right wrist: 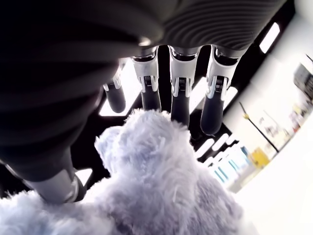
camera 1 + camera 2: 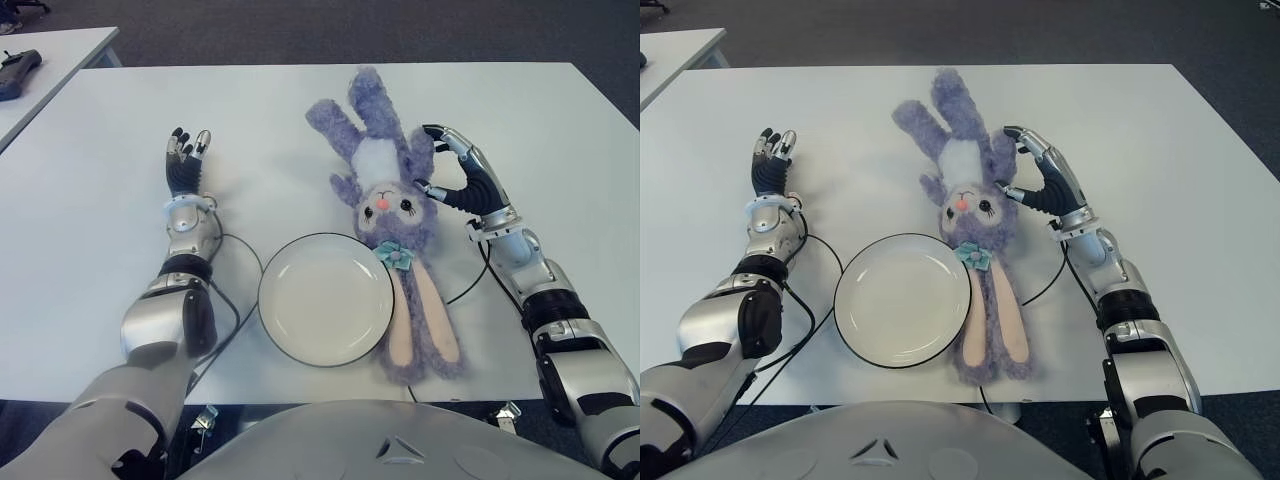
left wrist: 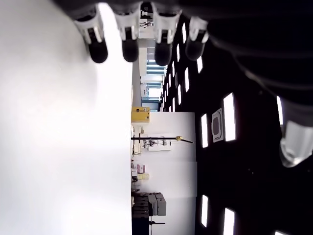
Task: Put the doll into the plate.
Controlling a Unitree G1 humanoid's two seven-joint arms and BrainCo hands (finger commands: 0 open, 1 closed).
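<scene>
Doll lay on table beside plate, ears along its rim, not yet in. Right hand cupped over doll's arm, fingers spread, apparently lining up a grasp. Left hand idle, fingers extended, left of plate.

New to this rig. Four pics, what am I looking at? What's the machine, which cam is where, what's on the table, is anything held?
It is a humanoid robot with two arms ending in fingered hands. The two wide pictures come from a stereo camera on its head, looking down at a white table. The other two are cameras on each wrist, close to that hand.

On the table lie a white plate and a purple plush bunny doll, just right of the plate with its ears along the rim.

The right hand is at the doll's side, fingers spread around it and not closed. The left hand shows left of the plate, open and holding nothing.
</scene>
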